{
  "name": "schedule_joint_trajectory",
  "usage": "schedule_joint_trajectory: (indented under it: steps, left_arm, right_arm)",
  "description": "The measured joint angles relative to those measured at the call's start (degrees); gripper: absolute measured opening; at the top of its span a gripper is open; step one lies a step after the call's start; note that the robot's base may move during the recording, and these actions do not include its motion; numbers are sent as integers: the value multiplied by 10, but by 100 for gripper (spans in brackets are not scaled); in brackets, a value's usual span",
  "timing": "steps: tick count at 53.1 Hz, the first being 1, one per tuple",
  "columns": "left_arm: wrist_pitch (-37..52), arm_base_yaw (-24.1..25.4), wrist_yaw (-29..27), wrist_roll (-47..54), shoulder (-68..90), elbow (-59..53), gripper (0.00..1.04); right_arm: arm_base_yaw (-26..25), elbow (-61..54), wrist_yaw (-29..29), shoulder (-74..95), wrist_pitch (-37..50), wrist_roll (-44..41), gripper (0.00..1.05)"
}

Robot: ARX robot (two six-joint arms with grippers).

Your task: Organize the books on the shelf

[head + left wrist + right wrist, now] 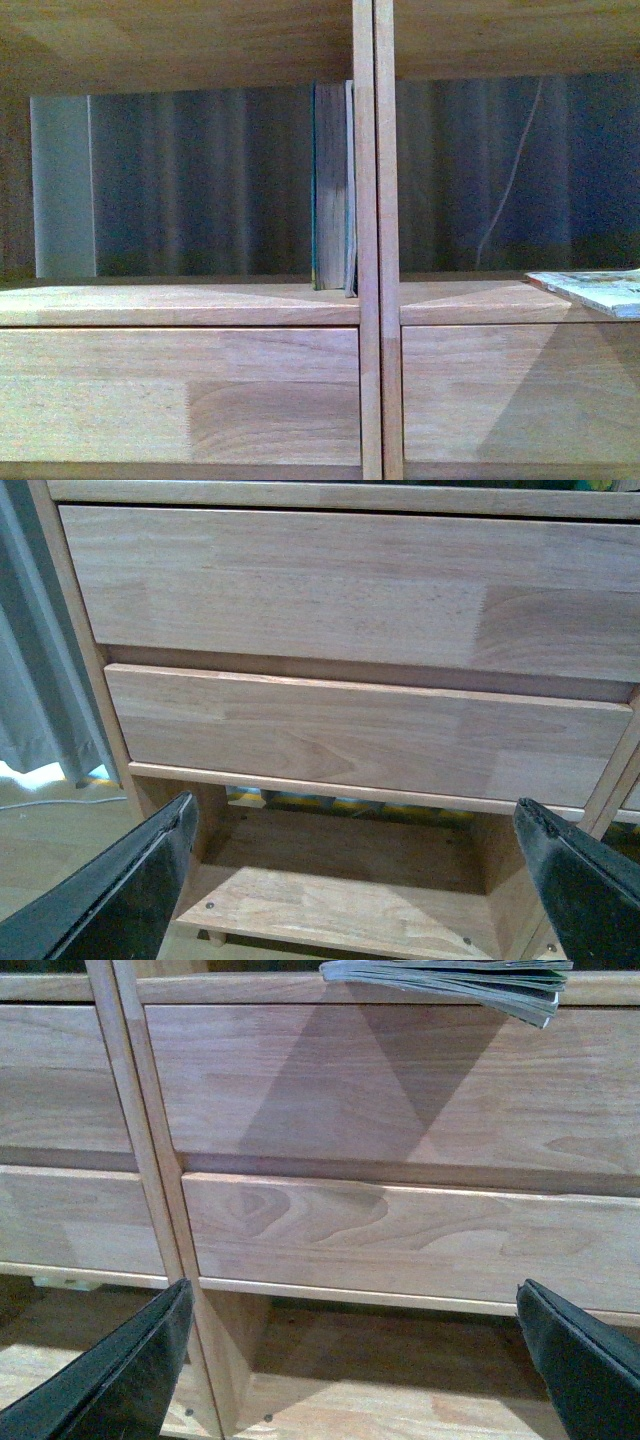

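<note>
The thin paperback (592,288) lies flat in the right compartment of the shelf (200,303), overhanging its front edge, above the right hand (353,1305) (the nearer one), which hangs wide open and empty before the drawer fronts (400,1080) — like the left hand (355,810).

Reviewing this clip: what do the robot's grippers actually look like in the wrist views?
The left gripper has two black, flat, wedge-shaped fingers tapering to blunt tips, with slightly scuffed, paler edges. The right gripper looks the same: plain black tapered fingers. No cables, markings or labels show. The front view shows neither arm.
</note>
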Motion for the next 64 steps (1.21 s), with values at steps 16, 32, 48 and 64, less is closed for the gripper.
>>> schedule_joint_trajectory:
  steps: [16,32,48,64]
  left_arm:
    - [0,0,0,0,0,0,97]
    - [0,0,0,0,0,0,97]
    - [0,0,0,0,0,0,97]
    - [0,0,0,0,0,0,97]
  right_arm:
    - [0,0,0,0,0,0,98]
    - [-44,26,-137,39,-72,20,98]
    - [-99,144,-311,230,28,213,98]
    - [-75,238,-226,490,207,464,98]
